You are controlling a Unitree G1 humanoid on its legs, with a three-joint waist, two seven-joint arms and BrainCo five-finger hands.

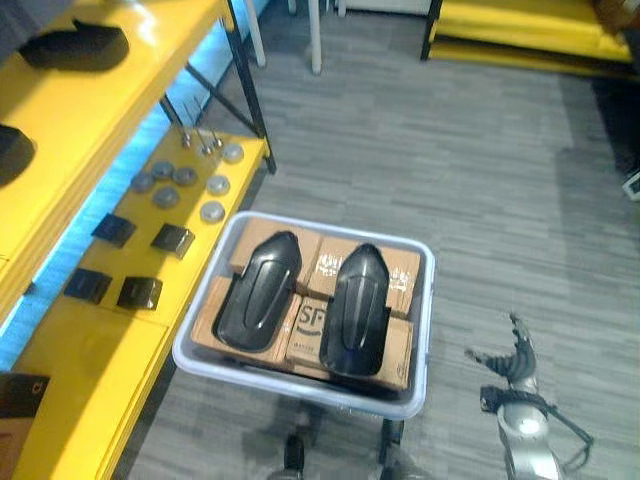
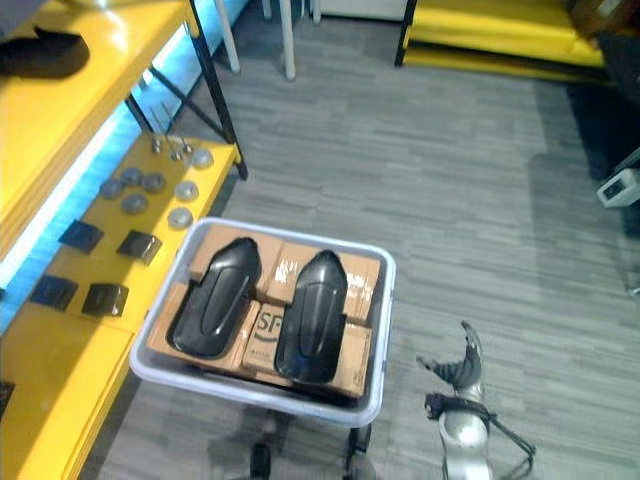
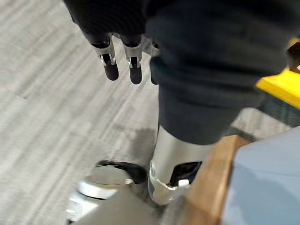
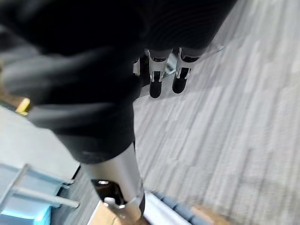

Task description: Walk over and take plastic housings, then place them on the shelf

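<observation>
Housings of glossy black plastic [image 1: 257, 290] lie side by side on cardboard boxes [image 1: 396, 270] in a pale grey bin [image 1: 330, 392], long axes pointing away, left of the right robot hand [image 1: 516, 360], slack-fingered and empty; left robot hand [image 3: 111, 66] likewise.

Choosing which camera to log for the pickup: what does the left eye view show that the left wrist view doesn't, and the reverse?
Left eye view: two black plastic housings lying on cardboard boxes in a grey bin, small parts on the yellow shelf, and the right hand, open, beside the bin. Left wrist view: the left hand, fingers relaxed, hanging over the floor. Both: grey floor and a bit of yellow shelf.
</observation>
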